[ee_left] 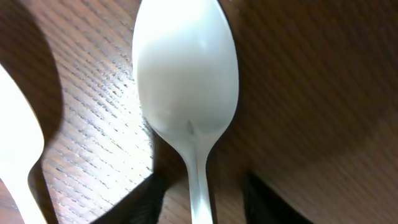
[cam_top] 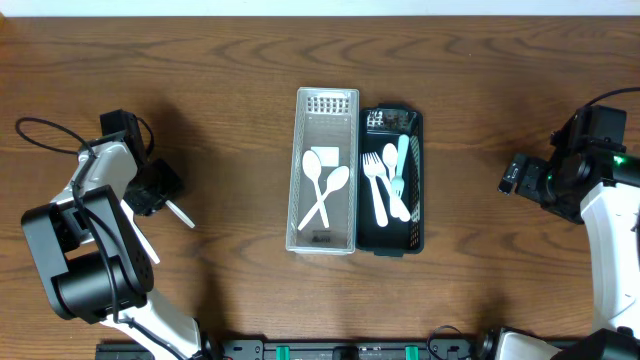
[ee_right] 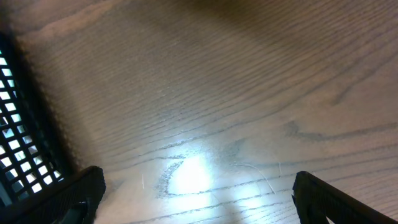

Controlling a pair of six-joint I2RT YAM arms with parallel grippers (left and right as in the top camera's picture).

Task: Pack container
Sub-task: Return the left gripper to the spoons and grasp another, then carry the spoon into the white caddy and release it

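A clear tray (cam_top: 343,100) at the table's centre holds two crossed white spoons (cam_top: 322,190). A black basket (cam_top: 416,238) beside it holds a white fork, a white spoon and a teal utensil (cam_top: 402,155). My left gripper (cam_top: 158,190) is low over the table at the left. Its fingers (ee_left: 205,202) straddle the handle of a white spoon (ee_left: 186,68), with wood showing on both sides of the handle. That spoon's end sticks out in the overhead view (cam_top: 181,213). My right gripper (cam_top: 510,176) is open and empty over bare wood (ee_right: 199,186).
A second white spoon (cam_top: 141,240) lies on the table just below my left gripper, and its bowl shows at the left edge of the left wrist view (ee_left: 18,143). The black basket's mesh wall (ee_right: 18,130) is at the left of the right wrist view.
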